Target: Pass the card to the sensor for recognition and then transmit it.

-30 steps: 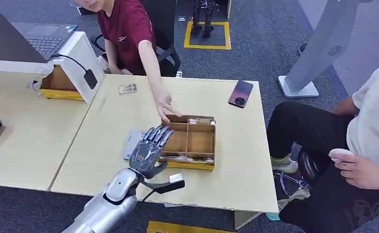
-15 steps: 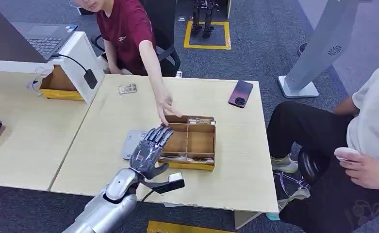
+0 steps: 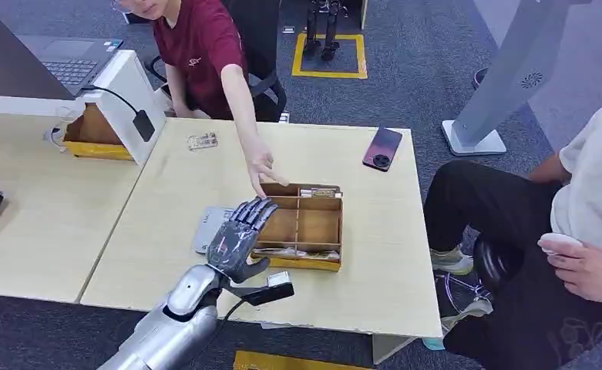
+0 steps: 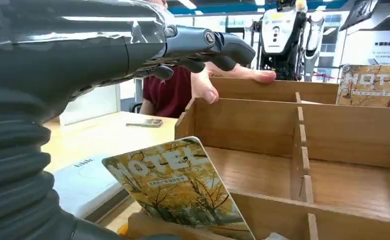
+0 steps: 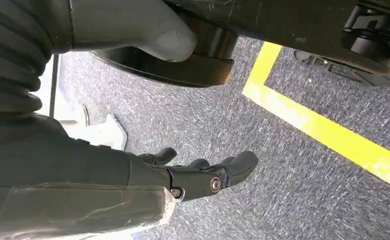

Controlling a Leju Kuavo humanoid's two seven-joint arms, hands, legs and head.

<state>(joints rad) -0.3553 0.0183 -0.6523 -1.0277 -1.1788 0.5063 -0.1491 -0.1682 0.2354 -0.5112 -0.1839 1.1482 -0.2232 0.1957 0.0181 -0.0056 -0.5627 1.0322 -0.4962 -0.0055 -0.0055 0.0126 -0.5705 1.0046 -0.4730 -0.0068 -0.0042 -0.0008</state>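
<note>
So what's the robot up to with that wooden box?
The robot's left hand hovers, fingers spread, over the near left corner of a divided wooden box holding hotel cards; it holds nothing. A person in a red shirt rests a hand on the box's far edge. A flat grey sensor lies beside the box. The right hand hangs above the floor.

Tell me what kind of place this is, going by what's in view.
Probably a robotics lab or office test area: grey carpet with a yellow-taped square where another robot's legs stand, pale desks with a laptop, and seated people watching the left hand work.
</note>
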